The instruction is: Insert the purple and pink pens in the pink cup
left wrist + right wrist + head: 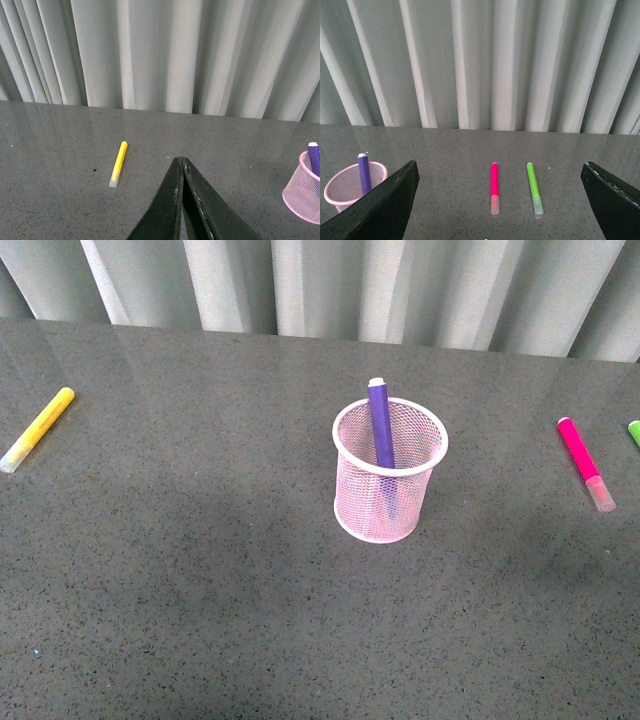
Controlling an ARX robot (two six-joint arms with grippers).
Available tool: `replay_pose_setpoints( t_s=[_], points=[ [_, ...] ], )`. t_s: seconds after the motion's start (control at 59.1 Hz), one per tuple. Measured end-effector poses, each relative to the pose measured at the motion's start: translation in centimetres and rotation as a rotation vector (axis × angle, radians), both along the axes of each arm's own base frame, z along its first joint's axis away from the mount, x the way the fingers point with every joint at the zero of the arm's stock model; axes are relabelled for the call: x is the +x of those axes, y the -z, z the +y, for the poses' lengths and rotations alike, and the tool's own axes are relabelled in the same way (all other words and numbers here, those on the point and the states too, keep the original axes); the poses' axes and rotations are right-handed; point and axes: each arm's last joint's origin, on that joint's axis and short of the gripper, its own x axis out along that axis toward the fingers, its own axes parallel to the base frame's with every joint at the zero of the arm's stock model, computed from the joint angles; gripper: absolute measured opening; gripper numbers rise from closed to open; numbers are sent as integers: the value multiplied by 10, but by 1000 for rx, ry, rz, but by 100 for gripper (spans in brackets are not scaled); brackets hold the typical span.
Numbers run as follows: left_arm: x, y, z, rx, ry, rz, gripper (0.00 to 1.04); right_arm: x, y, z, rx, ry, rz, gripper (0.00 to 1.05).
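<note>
I count one pink cup (365,505) mid-counter (200,590), with one purple pen (380,425) standing inside it. One pink pen (585,462) lies well to its right, near one green pen (534,187) that the front view clips and the right wrist view shows whole. One yellow pen (38,428) lies far left. My left tool (181,161) is pinched closed and empty; my right tool (500,169) gapes wide, empty.

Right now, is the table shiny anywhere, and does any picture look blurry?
Front view: sharp; the table has a pale sheen toward the curtain and a soft darker patch left of the pink cup. Left wrist view: faint curtain streaks reflect on the table, no blur. Right wrist view: the pink pen and green pen look crisp.
</note>
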Motion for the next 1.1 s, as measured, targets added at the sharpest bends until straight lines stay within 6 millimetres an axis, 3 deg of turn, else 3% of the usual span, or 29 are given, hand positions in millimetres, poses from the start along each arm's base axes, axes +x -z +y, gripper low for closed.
replay_pose_setpoints(
  t_s=[0.355,0.457,0.524,0.711,0.964,1.1],
  points=[
    [0,0,0,0,0,0,66,0,0,0,0,0,0,98],
    [0,0,0,0,-1,0,84,4,2,-5,30,137,248,98],
    [0,0,0,1,0,-1,100,24,-2,-16,25,193,331,98],
    [0,0,0,3,0,-1,98,90,-22,-38,3,161,358,98],
    [0,0,0,3,0,-1,98,195,15,-48,102,136,666,98],
    [0,0,0,3,0,-1,98,228,26,-42,114,108,721,98]
  ],
)
